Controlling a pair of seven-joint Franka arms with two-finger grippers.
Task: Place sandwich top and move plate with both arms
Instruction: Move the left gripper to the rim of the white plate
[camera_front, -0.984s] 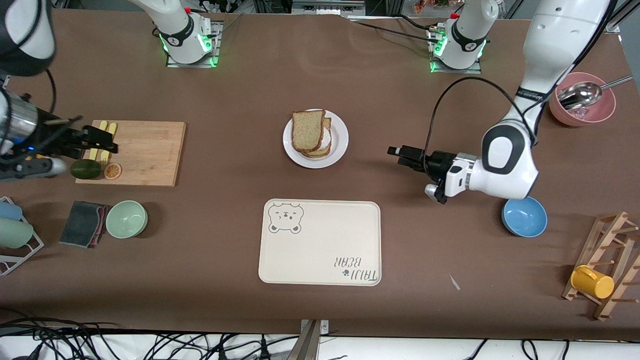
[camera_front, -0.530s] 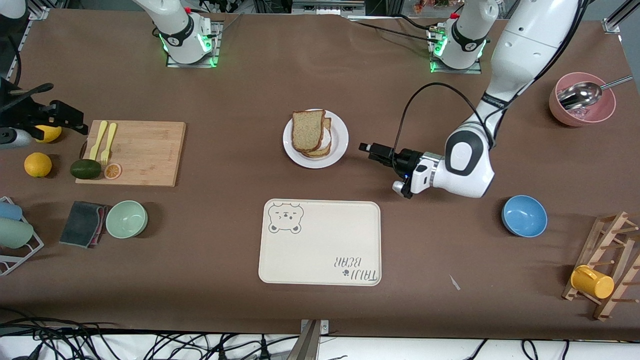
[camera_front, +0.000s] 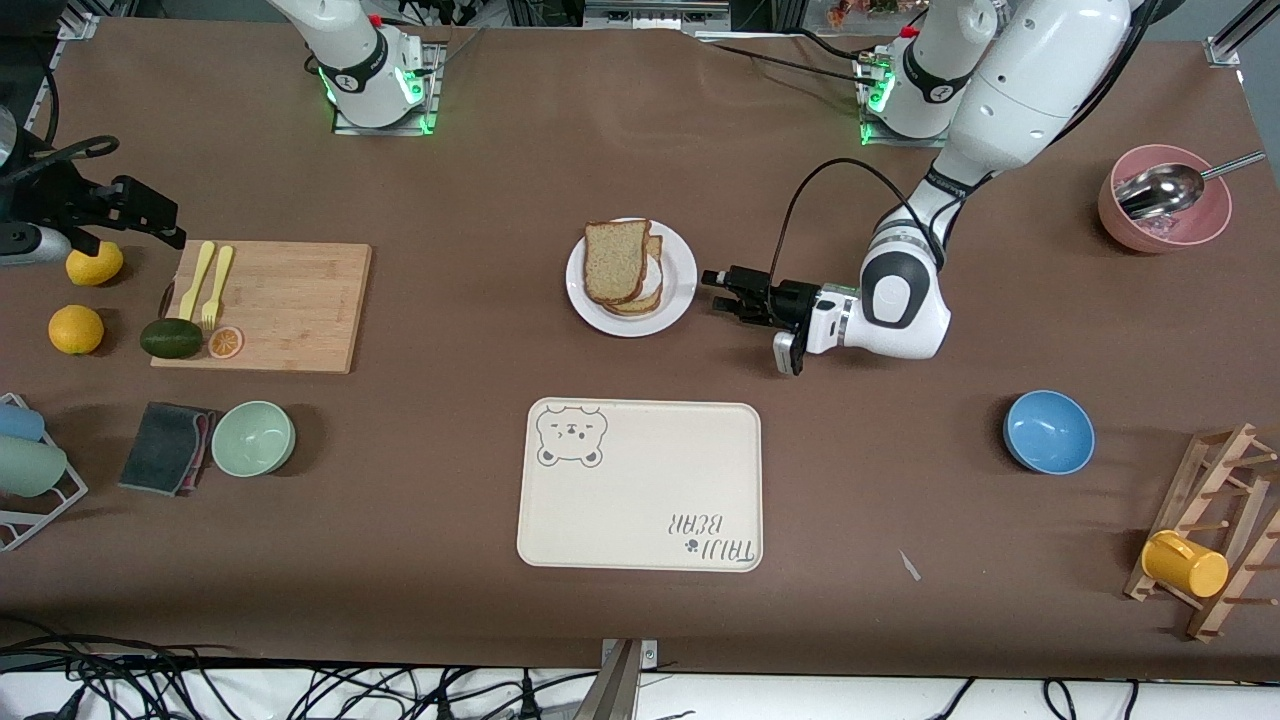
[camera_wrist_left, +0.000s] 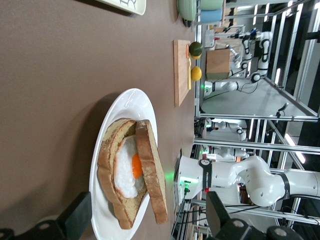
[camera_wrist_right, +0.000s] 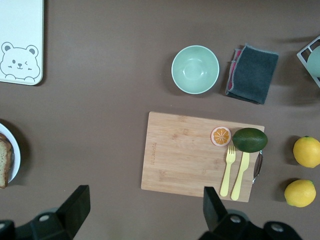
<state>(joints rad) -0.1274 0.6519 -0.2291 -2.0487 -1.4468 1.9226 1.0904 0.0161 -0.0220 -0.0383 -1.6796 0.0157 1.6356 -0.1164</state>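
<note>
Leaning on the egg-topped slice (camera_front: 648, 283), the sandwich top (camera_front: 612, 262) sits tilted on the plate (camera_front: 680, 283), its lower edge down on the plate and its upper part propped against the egg; the left wrist view shows it lying fairly flat beside the yolk. The plate rests on the table (camera_front: 480, 160), farther from the front camera than the bear-print tray (camera_front: 640, 485). The left gripper (camera_front: 716, 293) lies low and level just beside the plate's rim, on the side toward the left arm's end of the table, fingers spread apart and gripping nothing, not touching the plate. The right gripper (camera_front: 170, 229) waits well apart from the plate, over the table by the cutting board (camera_front: 280, 305) at the right arm's end, its fingers likewise parted and empty. Near that board lie two lemons (camera_front: 77, 329), and on it an avocado (camera_front: 171, 338).
</note>
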